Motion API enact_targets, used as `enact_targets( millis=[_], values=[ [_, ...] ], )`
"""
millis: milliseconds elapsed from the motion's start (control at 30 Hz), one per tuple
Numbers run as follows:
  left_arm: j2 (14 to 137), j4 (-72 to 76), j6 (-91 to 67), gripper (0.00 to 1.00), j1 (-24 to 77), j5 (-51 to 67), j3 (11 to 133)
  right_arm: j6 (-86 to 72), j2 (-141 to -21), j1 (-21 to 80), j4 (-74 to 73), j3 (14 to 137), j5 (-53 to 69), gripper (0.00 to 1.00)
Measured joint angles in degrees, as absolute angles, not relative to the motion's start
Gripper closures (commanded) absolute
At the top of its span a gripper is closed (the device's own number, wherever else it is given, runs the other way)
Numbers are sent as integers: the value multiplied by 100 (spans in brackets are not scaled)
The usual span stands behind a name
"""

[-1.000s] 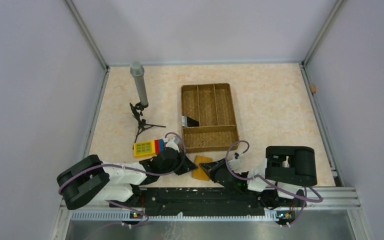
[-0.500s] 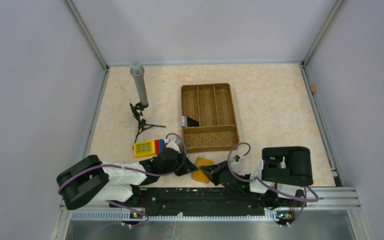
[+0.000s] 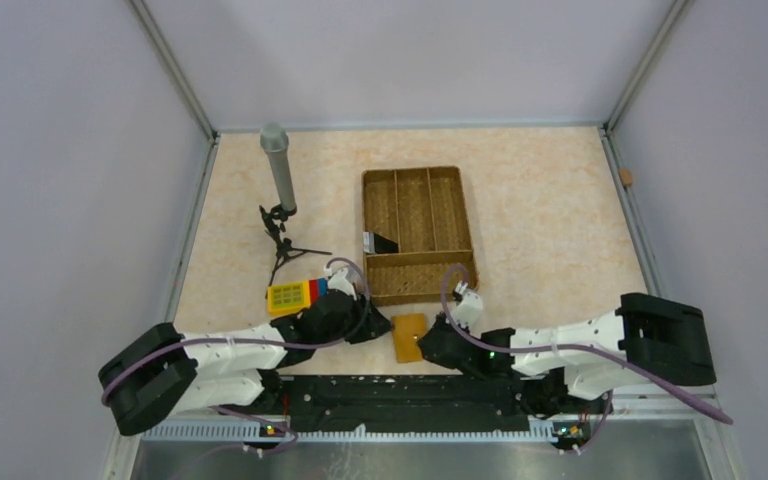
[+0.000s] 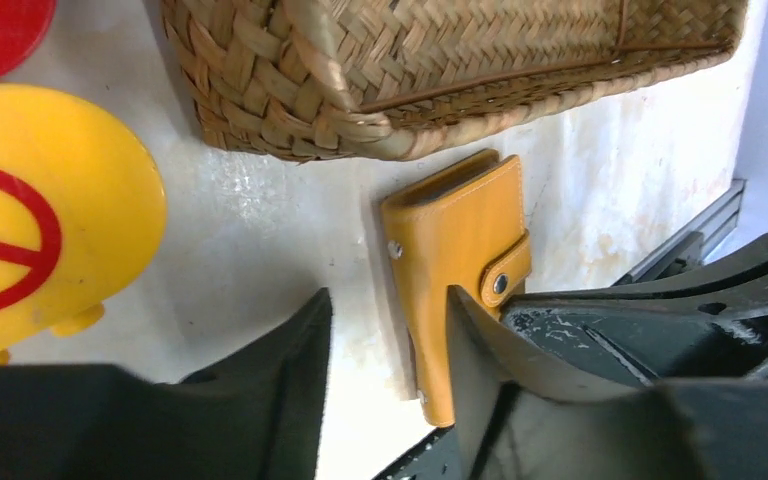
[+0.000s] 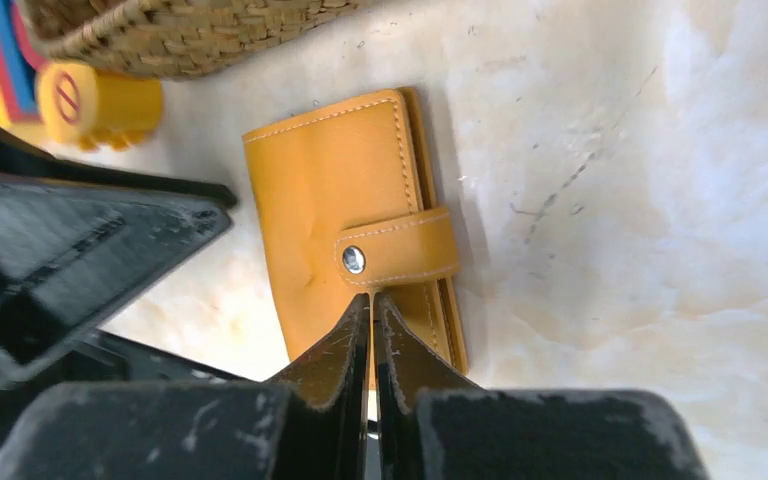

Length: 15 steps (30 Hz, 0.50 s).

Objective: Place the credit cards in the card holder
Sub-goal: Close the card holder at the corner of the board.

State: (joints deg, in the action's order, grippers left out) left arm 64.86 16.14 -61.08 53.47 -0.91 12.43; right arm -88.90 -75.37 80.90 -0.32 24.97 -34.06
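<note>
— Where is the card holder (image 3: 407,336)?
— Flat on the table (image 3: 540,220), just in front of the near wall of the woven tray (image 4: 440,60), between the two grippers. It is folded shut, tan-orange side up, with the snap tab (image 5: 400,247) wrapped over one long edge and its stud (image 5: 354,260) showing

— How does the left gripper (image 4: 388,295) stand?
— Its fingers are spread, with bare table and part of the holder between them. The holder's near end lies against the inner face of one finger (image 4: 475,370); the other finger is well clear of it, so nothing is pinched

— And the right gripper (image 5: 371,298)?
— Its fingers are pressed together with no gap. The tips sit over the holder just beside the snap tab; whether they touch the leather I cannot tell

— Anything else close by?
— A yellow toy with a red no-entry sign (image 4: 50,230) sits to the left of the holder, near the tray's corner. A small dark object (image 3: 380,242) lies in the tray's left compartment, and a grey microphone on a tripod (image 3: 278,165) stands further back on the left
</note>
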Motion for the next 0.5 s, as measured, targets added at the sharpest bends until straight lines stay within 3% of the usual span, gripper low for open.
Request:
enact_targets(
  millis=[133, 233, 300, 500],
  values=[
    [5911, 1061, -5706, 22, 5317, -213, 1326, -7653, -7260, 7985, -1190, 2982, -3315, 86],
    [5430, 493, -5369, 3, 5304, -255, 1446, -6899, -6912, 7752, -1719, 3319, -3170, 66],
    [5103, 30, -5120, 1, 5260, -261, 1603, -6420, -6646, 7513, -2005, 3564, -3057, 53],
    [4748, -1131, -4327, 1, 4206, 202, 2375, -5199, -5975, 6213, -2484, 3946, -2593, 34]
  ],
)
